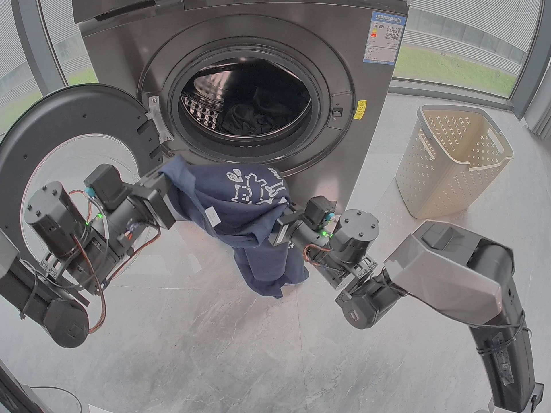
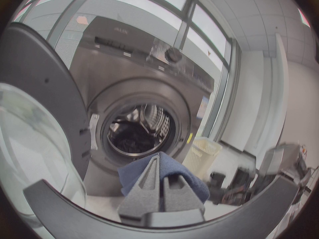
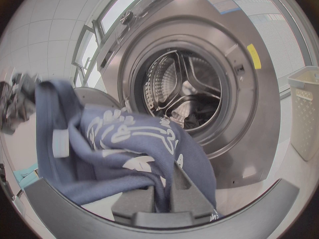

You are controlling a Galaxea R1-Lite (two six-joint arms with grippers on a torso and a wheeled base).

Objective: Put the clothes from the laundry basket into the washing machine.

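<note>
A navy garment (image 1: 241, 213) with white print hangs stretched between my two grippers, just below the washing machine's round opening (image 1: 247, 105). My left gripper (image 1: 162, 195) is shut on its left edge; its grey fingers (image 2: 149, 186) pinch the blue cloth (image 2: 172, 175). My right gripper (image 1: 279, 226) is shut on the right edge, where the navy garment (image 3: 133, 143) drapes over the fingers (image 3: 186, 190). Dark clothes (image 1: 252, 116) lie inside the drum. The cream laundry basket (image 1: 453, 159) stands on the floor to the right, its inside looking empty.
The washer door (image 1: 69, 139) is swung open to the left, right behind my left arm. Grey tiled floor (image 1: 229, 345) spreads in front of the machine. Large windows (image 1: 465, 24) run behind the washer and basket.
</note>
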